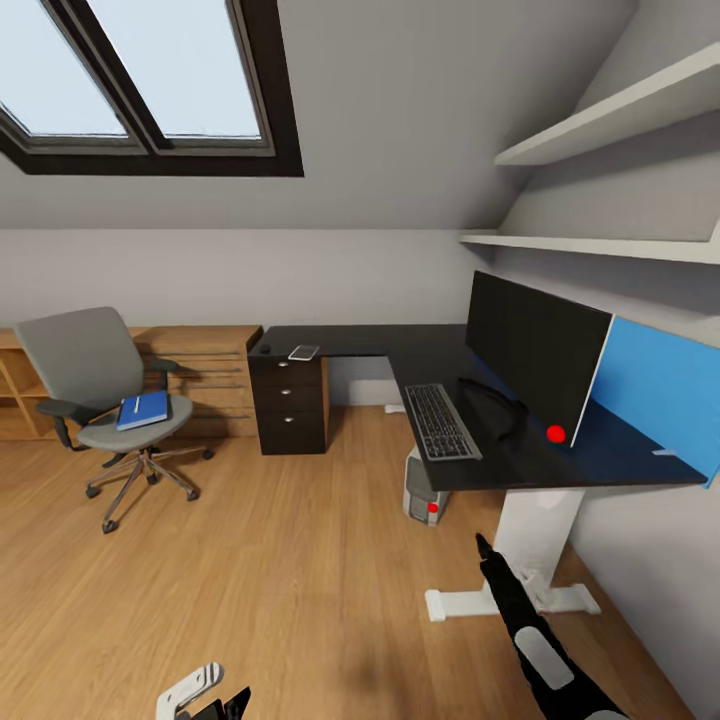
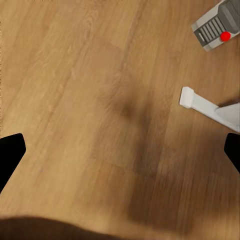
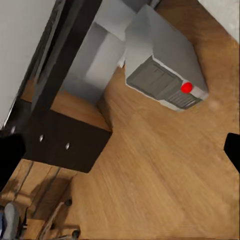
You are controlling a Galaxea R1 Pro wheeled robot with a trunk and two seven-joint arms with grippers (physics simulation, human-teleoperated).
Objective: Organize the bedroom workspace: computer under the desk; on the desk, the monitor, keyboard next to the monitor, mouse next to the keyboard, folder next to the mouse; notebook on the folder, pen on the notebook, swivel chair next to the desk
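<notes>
The black L-shaped desk (image 1: 400,350) carries the wide monitor (image 1: 535,345) and, in front of it, the keyboard (image 1: 440,422). On the desk's far wing lie the small black mouse (image 1: 265,349) and the thin notebook (image 1: 304,352). The grey computer (image 1: 424,492) stands on the floor under the desk, also seen as the computer (image 3: 165,70) and the computer (image 2: 217,25). At the left, the swivel chair (image 1: 95,385) holds the blue folder (image 1: 143,410), with a thin white pen (image 1: 135,404) on it. My right gripper (image 1: 484,548) and left gripper (image 1: 215,700) are open, well above the floor.
A light wooden dresser (image 1: 205,365) stands behind the chair. A blue panel (image 1: 655,395) backs the desk at the right, with wall shelves (image 1: 600,120) above. The desk's white foot (image 2: 202,104) and dark drawer unit (image 3: 65,140) are close by. Open wood floor (image 1: 280,560) lies between chair and desk.
</notes>
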